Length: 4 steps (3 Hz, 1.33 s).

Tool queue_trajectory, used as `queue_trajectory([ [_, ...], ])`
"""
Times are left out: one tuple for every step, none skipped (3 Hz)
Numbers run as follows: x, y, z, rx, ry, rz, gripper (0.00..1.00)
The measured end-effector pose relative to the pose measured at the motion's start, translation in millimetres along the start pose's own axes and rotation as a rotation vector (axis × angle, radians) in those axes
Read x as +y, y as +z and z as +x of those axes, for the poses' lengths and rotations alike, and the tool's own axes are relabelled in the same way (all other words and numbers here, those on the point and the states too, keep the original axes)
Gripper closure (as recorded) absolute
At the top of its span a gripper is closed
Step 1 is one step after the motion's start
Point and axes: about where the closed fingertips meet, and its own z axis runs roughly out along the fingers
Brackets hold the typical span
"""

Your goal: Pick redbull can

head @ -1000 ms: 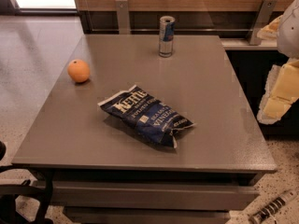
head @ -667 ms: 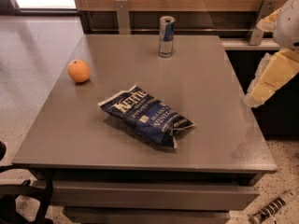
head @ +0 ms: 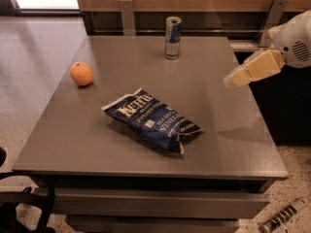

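The redbull can (head: 172,37) stands upright at the far middle edge of the grey table (head: 97,140), slim, blue and silver with a silver top. My gripper (head: 233,78) reaches in from the right on a white arm, its cream fingers pointing left over the table's right side. It is to the right of the can and nearer to me, well apart from it, and holds nothing that I can see.
A dark blue chip bag (head: 153,120) lies in the middle of the table. An orange (head: 81,74) sits near the left edge. A wooden wall with metal brackets (head: 127,14) runs behind the table. Black chair parts (head: 19,203) show at the lower left.
My arm has swung to the left, from beside the table's right edge to over its right side.
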Motion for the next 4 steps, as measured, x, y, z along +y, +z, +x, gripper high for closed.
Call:
queue_trajectory([
  [-11, 16, -14, -0.12, 0.086, 0.052, 0.0],
  [-41, 22, -43, -0.224, 0.11, 0.151, 0.0],
  [-51, 21, -54, -0.256, 0.106, 0.188, 0.0],
  [-51, 21, -54, -0.256, 0.106, 0.188, 0.0],
])
